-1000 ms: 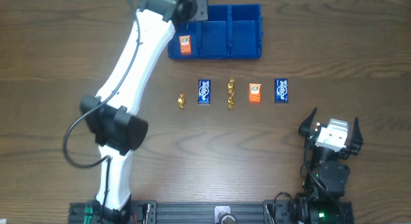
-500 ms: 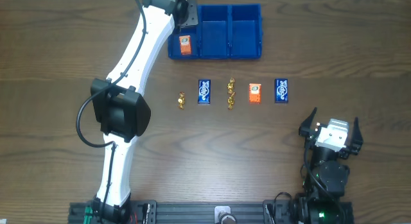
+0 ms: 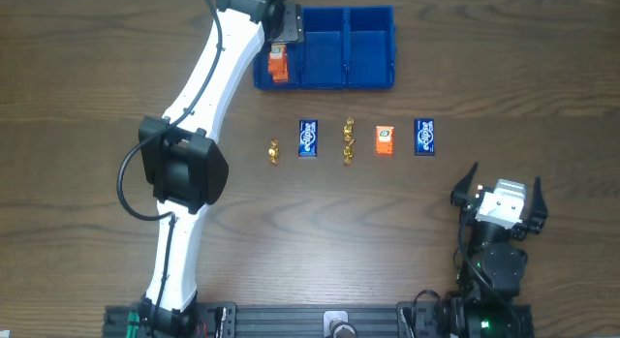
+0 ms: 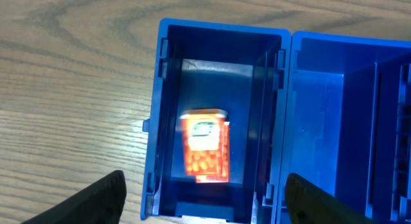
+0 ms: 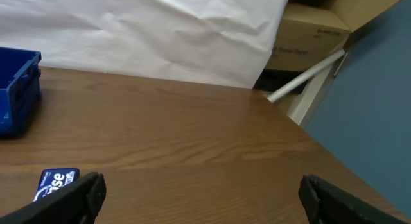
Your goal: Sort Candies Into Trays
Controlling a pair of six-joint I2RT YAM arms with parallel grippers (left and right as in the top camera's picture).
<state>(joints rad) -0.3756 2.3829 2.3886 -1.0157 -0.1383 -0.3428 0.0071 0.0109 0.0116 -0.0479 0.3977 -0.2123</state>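
— How far along is the sorting?
— Barely begun, I'd judge. Two small orange candy boxes are in the leftmost compartment of the blue plastic three-bin tray (image 3: 334, 84), at the top view's upper centre.
— What's left?
— Six pieces in a row mid-frame: three gold-wrapped candies (image 3: 273, 150), two blue packets (image 3: 308, 138) and an orange box (image 3: 385, 140).
— The grippers?
— The left gripper (image 4: 204, 199) hangs over that compartment, fingers spread wide, empty. The right gripper (image 3: 499, 195), lower right, is likewise wide, holding nothing.
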